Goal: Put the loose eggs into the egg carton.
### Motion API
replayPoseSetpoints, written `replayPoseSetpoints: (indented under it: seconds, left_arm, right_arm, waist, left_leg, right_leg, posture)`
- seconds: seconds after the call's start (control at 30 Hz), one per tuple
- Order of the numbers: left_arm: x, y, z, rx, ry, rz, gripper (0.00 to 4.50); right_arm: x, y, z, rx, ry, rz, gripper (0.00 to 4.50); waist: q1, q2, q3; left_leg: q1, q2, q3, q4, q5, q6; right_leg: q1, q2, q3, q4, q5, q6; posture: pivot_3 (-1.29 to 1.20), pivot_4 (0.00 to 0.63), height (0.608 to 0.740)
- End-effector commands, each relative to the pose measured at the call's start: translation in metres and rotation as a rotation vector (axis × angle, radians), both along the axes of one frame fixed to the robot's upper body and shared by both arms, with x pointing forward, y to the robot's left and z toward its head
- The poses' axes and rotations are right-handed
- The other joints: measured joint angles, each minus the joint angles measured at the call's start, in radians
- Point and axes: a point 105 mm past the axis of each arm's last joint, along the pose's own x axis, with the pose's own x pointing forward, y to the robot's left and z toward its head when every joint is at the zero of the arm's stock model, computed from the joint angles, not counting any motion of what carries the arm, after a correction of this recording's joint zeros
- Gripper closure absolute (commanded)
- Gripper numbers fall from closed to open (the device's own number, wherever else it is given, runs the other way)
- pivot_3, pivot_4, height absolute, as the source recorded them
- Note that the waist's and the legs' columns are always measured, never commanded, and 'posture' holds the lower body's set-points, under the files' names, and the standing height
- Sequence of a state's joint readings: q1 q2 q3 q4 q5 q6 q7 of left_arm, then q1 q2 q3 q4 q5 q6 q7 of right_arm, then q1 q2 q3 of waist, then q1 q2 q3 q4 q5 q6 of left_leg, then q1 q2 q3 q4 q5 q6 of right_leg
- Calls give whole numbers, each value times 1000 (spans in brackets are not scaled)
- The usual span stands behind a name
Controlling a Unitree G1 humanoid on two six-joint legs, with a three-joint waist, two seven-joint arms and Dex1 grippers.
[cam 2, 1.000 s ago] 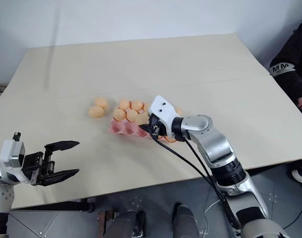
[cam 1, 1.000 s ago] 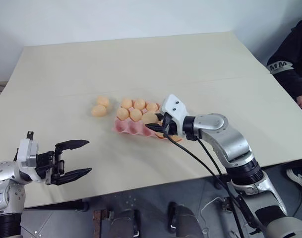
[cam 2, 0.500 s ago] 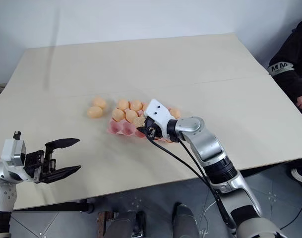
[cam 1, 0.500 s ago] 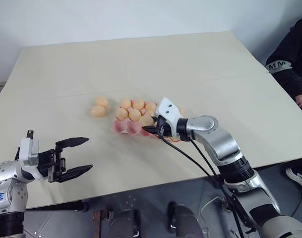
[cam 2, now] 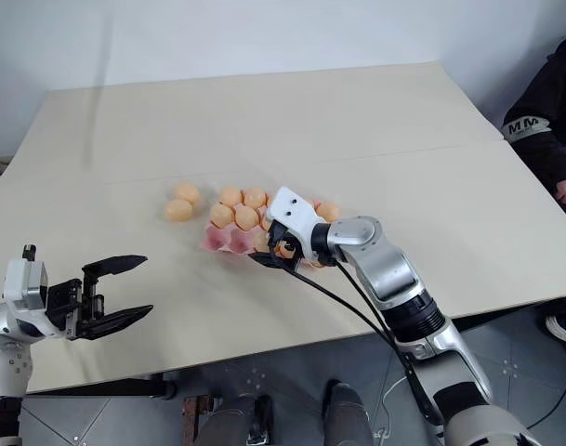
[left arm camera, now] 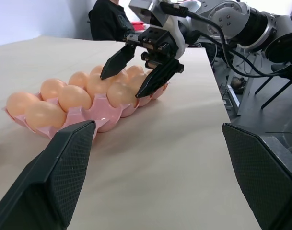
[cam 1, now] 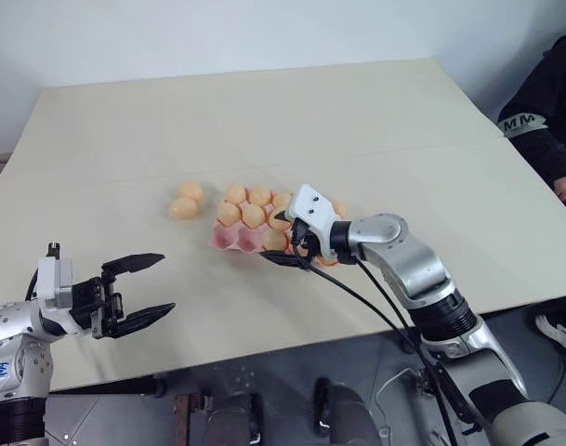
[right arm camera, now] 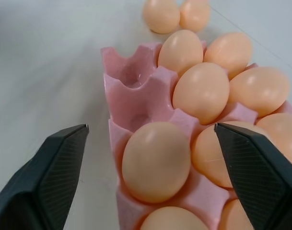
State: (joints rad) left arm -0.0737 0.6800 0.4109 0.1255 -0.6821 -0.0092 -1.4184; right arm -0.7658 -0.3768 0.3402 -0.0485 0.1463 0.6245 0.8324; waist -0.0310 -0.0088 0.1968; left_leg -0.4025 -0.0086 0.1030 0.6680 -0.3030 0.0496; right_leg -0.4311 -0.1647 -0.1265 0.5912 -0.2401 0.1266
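Pink egg carton (cam 1: 250,232) near the middle of a wide beige table (cam 1: 264,121), holding rows of pale orange-tan eggs. Right gripper (left arm camera: 142,68) poised at the carton's near edge, black fingers spread wide apart and gripping nothing, one to each side of an egg (right arm camera: 156,160) seated in a front-row cup directly ahead of them. Just past that egg, along the same front row, two empty cups (right arm camera: 131,93) at the carton's end; beside and beyond it, more eggs filling the neighbouring cups. Two loose eggs (cam 1: 187,199) touching each other on the bare table beyond the carton's far end, well ahead of the right gripper and off to its left. Left gripper (cam 1: 138,291) held above the near left edge of the table, well apart from the carton, fingers spread wide and empty. Cups under the right gripper's white housing hidden, so full egg count hard to make out. Person in dark clothing (cam 1: 547,111) at the far right, cut off by the frame. Plain pale wall (cam 1: 217,37) behind the table; grey floor (cam 1: 375,372) below its near edge.
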Motion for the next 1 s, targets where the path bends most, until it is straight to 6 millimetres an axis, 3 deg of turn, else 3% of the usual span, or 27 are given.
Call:
replayPoseSetpoints:
  seconds: [0.03, 0.17, 0.33, 0.47, 0.63, 0.8, 1.0]
  left_arm:
    - [5, 5, 8, 16, -55, 54, 0]
    - [14, 15, 13, 29, -93, 155, 0]
    - [29, 31, 16, 85, -154, 339, 0]
    - [42, 37, 22, 43, -202, 511, 0]
    - [56, 45, 25, -45, -203, 764, 0]
    - [55, 49, 18, -44, -209, 956, 0]
    - [45, 42, 18, -11, -188, 1060, 0]
  right_arm:
    - [-7, -9, 30, 37, -78, 39, 40]
    - [-17, -34, 46, 66, -103, 75, 40]
    - [-19, -81, 59, 69, -141, 37, 40]
    - [-28, -124, 56, 43, -140, 9, 40]
    - [-43, -159, 49, 71, -102, -5, 40]
    - [-56, -187, 44, 70, -82, -62, 40]
    - [-60, -212, 43, 68, -72, -130, 40]
  waist:
    - [1, 0, 0]
    - [5, 0, 0]
    - [5, 0, 0]
    - [8, 0, 0]
    - [8, 0, 0]
    - [7, 0, 0]
    - [10, -1, 0]
  left_leg:
    - [0, 0, 0, 0, 0, 0]
    - [0, 0, -1, 0, 0, 0]
    - [0, 0, 0, 0, -1, 1]
    - [0, 0, 0, 0, -1, 1]
    - [0, 0, 1, 0, -2, 2]
    - [2, 0, 3, 0, -1, 2]
    - [3, 1, 4, 1, -3, -2]
  right_leg:
    - [0, 0, 0, 0, 0, 0]
    - [0, 0, -1, -1, 0, 0]
    - [1, 0, -3, -2, 0, 0]
    - [1, -1, -5, -2, 0, 0]
    - [2, -1, -5, -2, 0, 1]
    - [3, -2, -4, -3, 0, 0]
    - [4, -3, -3, -4, 2, -2]
  posture:
    - [0, 150, 740]
    - [0, 150, 740]
    - [0, 150, 740]
    - [0, 150, 740]
    - [0, 150, 740]
    - [0, 150, 740]
    - [0, 150, 740]
